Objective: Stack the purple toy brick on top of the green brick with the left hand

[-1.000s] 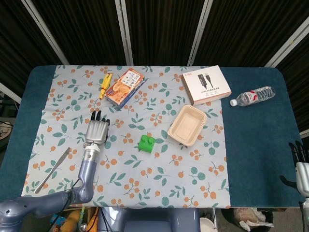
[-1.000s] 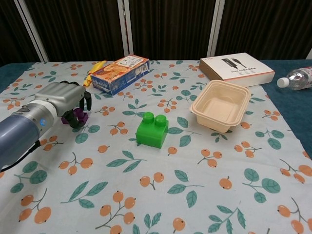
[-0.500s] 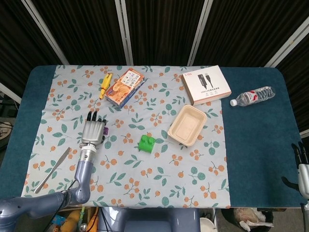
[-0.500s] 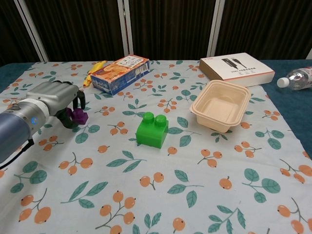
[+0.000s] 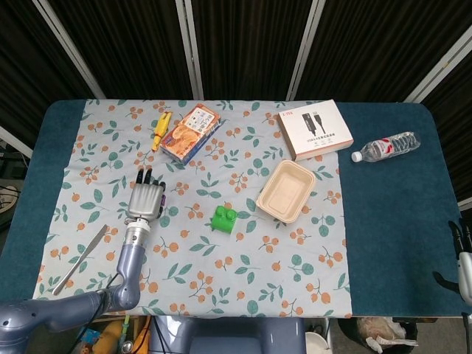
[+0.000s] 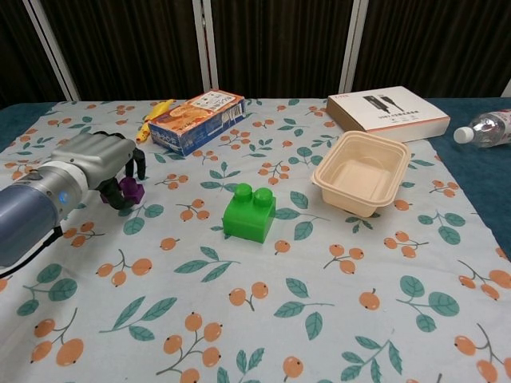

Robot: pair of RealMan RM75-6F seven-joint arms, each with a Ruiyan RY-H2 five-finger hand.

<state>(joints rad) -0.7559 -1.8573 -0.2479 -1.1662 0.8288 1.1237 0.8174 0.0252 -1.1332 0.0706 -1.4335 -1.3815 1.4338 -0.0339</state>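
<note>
At left of centre on the desk (image 5: 383,221), the left hand (image 6: 100,159) curls over the purple toy brick (image 6: 130,190); a firm grip cannot be confirmed. Centre frame, the green brick (image 6: 250,212) stands apart, path unobstructed. Tan tray (image 6: 362,172) lies right of it; snack box (image 6: 196,120) behind. Right hand (image 5: 463,254), lower right edge, holds nothing, fingers apart.

"What was on the flowery cloth (image 5: 243,273)?"

"A tan tray (image 5: 286,191) sat near the middle. At its 12 o'clock lay a white box (image 5: 315,129). A water bottle (image 5: 385,147) lay on its side on the blue mat at the tray's 2 o'clock."

"And on the other side?"

"An orange snack box (image 5: 191,132) lay at the tray's 10 o'clock, with a yellow toy (image 5: 161,130) just beside it. A flat gray stick (image 5: 80,259) lay at 8 o'clock, near the cloth's edge."
</note>
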